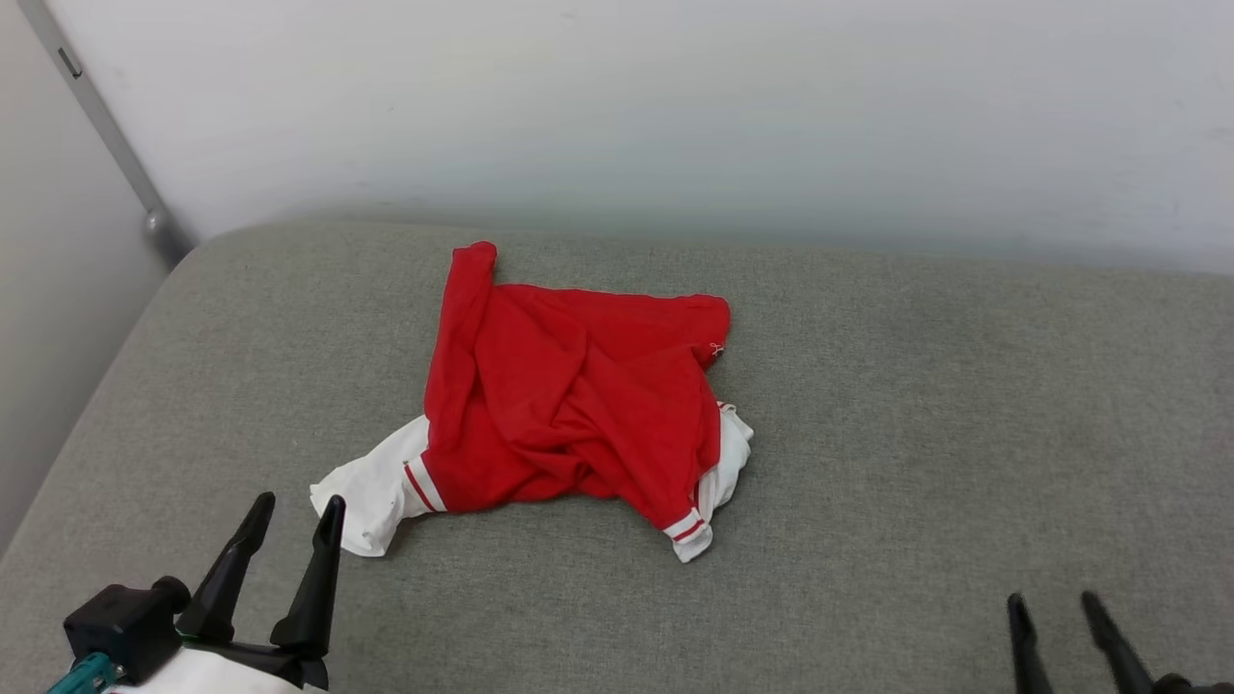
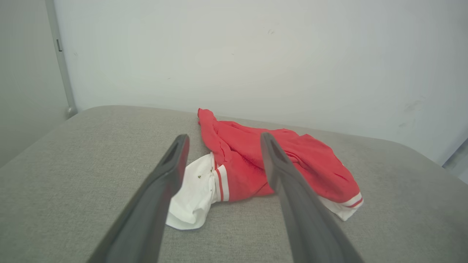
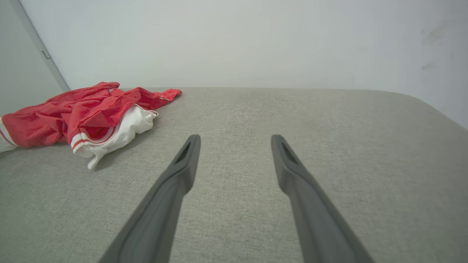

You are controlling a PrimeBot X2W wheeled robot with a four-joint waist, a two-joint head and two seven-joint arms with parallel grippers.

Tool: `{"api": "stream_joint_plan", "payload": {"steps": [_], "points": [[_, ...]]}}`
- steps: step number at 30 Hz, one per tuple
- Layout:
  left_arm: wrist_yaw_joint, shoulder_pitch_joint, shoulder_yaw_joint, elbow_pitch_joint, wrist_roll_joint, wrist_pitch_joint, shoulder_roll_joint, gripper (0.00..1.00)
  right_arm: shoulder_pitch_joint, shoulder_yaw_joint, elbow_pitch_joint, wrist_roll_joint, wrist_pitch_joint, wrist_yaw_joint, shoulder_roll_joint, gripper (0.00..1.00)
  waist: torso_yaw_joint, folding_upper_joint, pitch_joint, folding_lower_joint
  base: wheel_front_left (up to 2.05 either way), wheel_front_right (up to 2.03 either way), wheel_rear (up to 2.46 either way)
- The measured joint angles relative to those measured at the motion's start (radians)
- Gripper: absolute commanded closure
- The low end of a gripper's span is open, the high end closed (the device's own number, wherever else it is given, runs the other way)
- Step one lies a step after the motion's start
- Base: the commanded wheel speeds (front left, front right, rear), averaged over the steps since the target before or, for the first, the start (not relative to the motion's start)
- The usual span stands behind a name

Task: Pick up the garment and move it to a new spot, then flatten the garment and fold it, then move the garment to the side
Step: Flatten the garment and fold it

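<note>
Left gripper [image 1: 300,499] stood spread and empty near the shirt [image 1: 569,405]; right gripper [image 1: 1052,598] spread, well apart from it. Cushion [image 1: 916,434] bore the shirt, crumpled, mid-surface. Judged light, limp: pinch a raised red fold [image 1: 463,318] or the white sleeve [image 1: 371,492].

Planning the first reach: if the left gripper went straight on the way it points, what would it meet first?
Probably the white wall behind the crumpled red jersey T-shirt, lying on the grey fabric cushion ahead of the open left gripper; exact depth is unclear.
</note>
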Motion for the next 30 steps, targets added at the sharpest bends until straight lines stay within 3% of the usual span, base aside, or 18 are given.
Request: {"api": "stream_joint_plan", "payload": {"steps": [3,7,9,15,24,30], "points": [[-0.016,0.001,0.004,0.017,0.010,0.000,-0.030,0.00,-0.045,0.093,0.104,0.133,0.000,0.001,-0.044,0.00,0.009,0.0000,0.005,0.0001,0.00,0.00,0.00],[-0.035,-0.018,-0.010,0.030,0.027,0.000,-0.084,0.00,-0.183,0.192,0.291,0.269,0.000,0.000,-0.157,0.00,0.029,0.0000,0.012,0.0002,0.00,0.00,0.00],[-0.040,-0.030,-0.019,0.041,0.035,0.000,-0.103,0.00,-0.260,0.293,0.357,0.316,0.000,0.000,-0.208,0.00,0.039,0.0000,0.012,0.0002,0.00,0.00,0.00],[-0.049,-0.050,-0.044,0.092,0.055,0.000,-0.140,0.00,-0.536,0.555,0.500,0.494,0.186,0.000,-0.299,0.00,0.072,0.0000,0.012,0.0002,0.00,0.00,0.00],[-0.053,-0.092,-0.094,0.159,0.049,0.000,-0.175,0.00,-0.826,0.714,0.680,0.738,0.572,-0.001,-0.285,0.00,0.154,0.0000,0.028,0.0003,0.00,0.00,0.00],[-0.053,-0.120,-0.135,0.193,0.022,0.000,-0.184,0.00,-0.918,0.774,0.764,0.793,0.691,0.000,-0.253,0.00,0.223,0.0000,0.043,0.0003,0.00,0.00,0.00]]}}
